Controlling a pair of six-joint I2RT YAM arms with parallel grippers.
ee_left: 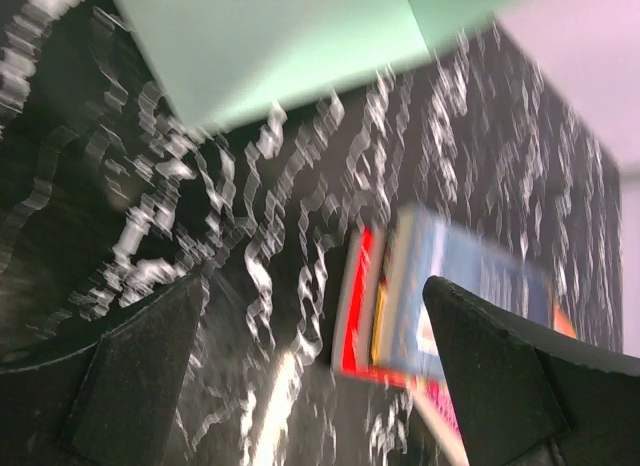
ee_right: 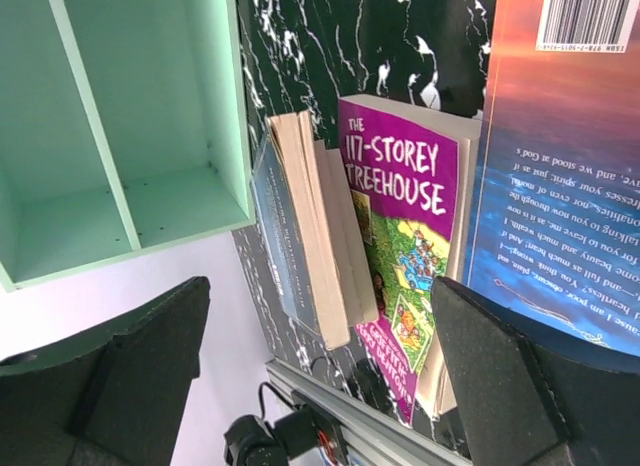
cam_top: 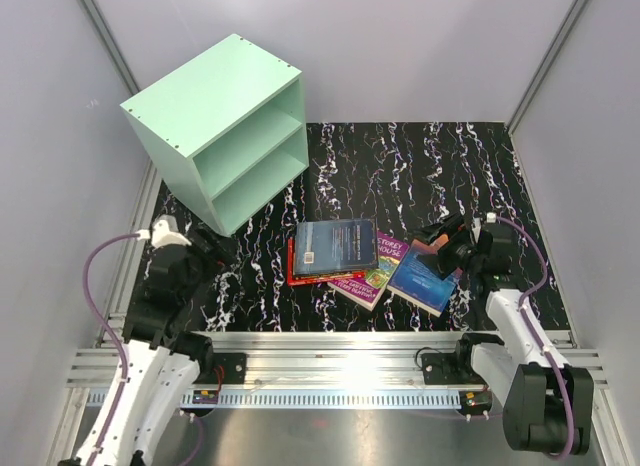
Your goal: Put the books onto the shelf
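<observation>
Left hand [cam_top: 203, 242]: fingers spread wide apart with nothing between them, moving well above the tabletop [cam_top: 400, 166], just on the near side of the shelf's lower front corner. The left wrist view is motion-blurred; between the two dark fingers [ee_left: 140, 376] it shows marbled surface and the edges of stacked books.

Right hand [cam_top: 446, 244]: fingers likewise wide apart and empty, well to the right of the shelf, above the far corner of the blue book [cam_top: 422, 278]. It does not touch that book.

Shelf [cam_top: 215, 126]: mint green, standing at the far left of the tabletop and turned at an angle. Its two open compartments, both without contents, face toward the books.

Books: all four lie flat on the tabletop, to the right of the shelf and nearer the arms than it is. None is in a compartment.
- The navy book [cam_top: 335, 248] is closest to the shelf and lies on top of the red book [cam_top: 292, 268], which shows only as a strip along the shelf-side and near edges.
- The purple book [cam_top: 377, 273] comes next outward from the shelf, partly under the navy one; the right wrist view reads its cover as "117-Storey Treehouse".
- The blue book lies farthest from the shelf, back cover up, overlapping the purple book's edge.
</observation>
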